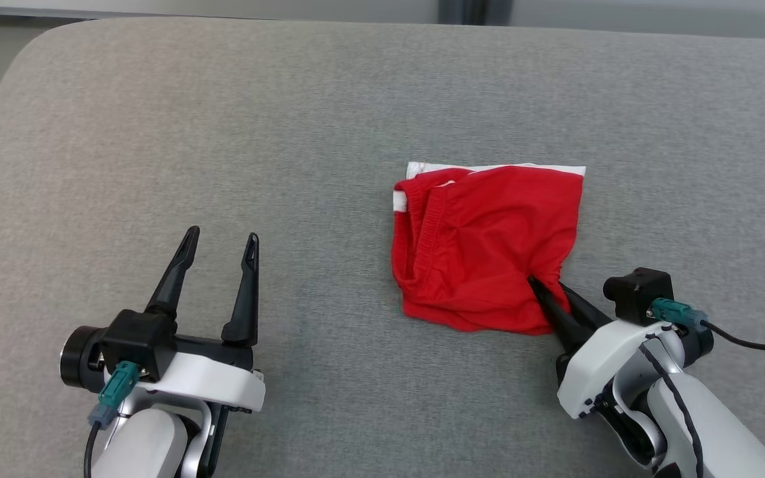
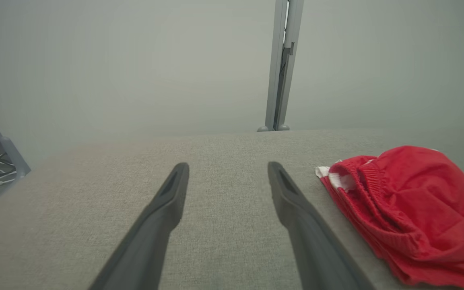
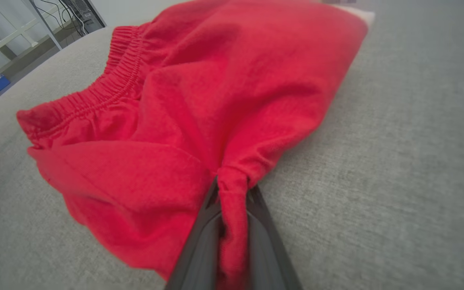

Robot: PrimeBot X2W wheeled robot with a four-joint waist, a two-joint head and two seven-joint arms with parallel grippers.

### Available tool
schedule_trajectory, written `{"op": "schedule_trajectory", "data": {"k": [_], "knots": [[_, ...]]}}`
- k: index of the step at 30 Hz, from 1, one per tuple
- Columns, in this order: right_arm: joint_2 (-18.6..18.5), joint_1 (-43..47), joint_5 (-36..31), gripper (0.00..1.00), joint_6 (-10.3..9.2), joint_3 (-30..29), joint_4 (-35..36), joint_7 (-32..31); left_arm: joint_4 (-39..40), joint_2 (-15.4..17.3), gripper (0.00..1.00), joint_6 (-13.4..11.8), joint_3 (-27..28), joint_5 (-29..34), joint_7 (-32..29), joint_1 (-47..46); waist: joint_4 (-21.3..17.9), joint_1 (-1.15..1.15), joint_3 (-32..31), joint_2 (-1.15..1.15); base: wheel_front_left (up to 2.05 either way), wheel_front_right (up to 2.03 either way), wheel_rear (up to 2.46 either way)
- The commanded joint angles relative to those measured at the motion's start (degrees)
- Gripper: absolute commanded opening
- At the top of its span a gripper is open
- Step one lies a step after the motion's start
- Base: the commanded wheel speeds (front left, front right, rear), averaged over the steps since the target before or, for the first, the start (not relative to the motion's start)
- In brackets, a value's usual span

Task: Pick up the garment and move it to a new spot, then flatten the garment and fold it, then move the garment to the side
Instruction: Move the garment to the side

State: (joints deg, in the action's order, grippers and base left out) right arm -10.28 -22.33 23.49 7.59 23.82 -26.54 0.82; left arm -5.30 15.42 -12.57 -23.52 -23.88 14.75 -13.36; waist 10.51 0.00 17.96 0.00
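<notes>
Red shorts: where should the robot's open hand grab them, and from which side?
Best guess: the bunched elastic waistband on the left edge of the red shorts, approached from the robot's left. It stands up as a thick ridge facing the open left gripper, and it lies opposite the corner that the right gripper is pinching.

Red garment (image 1: 488, 249), folded, corner bunched

the garment (image 1: 488, 245) is matt red knit cloth, ribbed at the waist. the cushion (image 1: 223, 133) under it is coarse grey woven fabric. left of the garment, the left gripper (image 1: 223, 234) has fingers (image 1: 173, 279) of matt dark plastic.
</notes>
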Motion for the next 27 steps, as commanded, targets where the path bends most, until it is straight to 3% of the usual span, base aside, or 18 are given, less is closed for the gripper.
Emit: {"op": "schedule_trajectory", "data": {"k": [1, 8, 17, 27], "knots": [[-1.8, 0.6, -0.7, 0.00, -0.18, 0.0, 0.4, 0.5, 0.3, 0.5, 1.00, 0.4, 0.3, 0.5, 0.3, -0.8, -2.2, 0.00, -0.3, 0.00, 0.00, 0.00, 0.00], [-5.3, 2.4, -4.3, 0.00, -0.15, 1.2, 5.2, 0.4, 2.2, 1.8, 1.00, 0.1, 0.5, 1.4, 0.0, -0.7, -9.5, 0.00, 0.1, 0.00, 0.00, 0.00, 0.00], [-13.5, 3.5, -9.0, 0.00, -0.12, 1.4, 11.3, -2.3, 6.8, 5.4, 1.00, -0.5, 0.4, 3.1, -3.8, -2.0, -21.9, 0.00, 3.3, 0.00, 0.00, 0.00, 0.00], [-20.4, -5.9, -11.6, 0.00, -0.13, 5.2, 14.0, -0.3, 10.0, 8.0, 1.00, -0.5, -0.1, 4.4, -7.6, -4.1, -28.6, 0.00, 6.4, 0.00, 0.00, 0.00, 0.00]]}}
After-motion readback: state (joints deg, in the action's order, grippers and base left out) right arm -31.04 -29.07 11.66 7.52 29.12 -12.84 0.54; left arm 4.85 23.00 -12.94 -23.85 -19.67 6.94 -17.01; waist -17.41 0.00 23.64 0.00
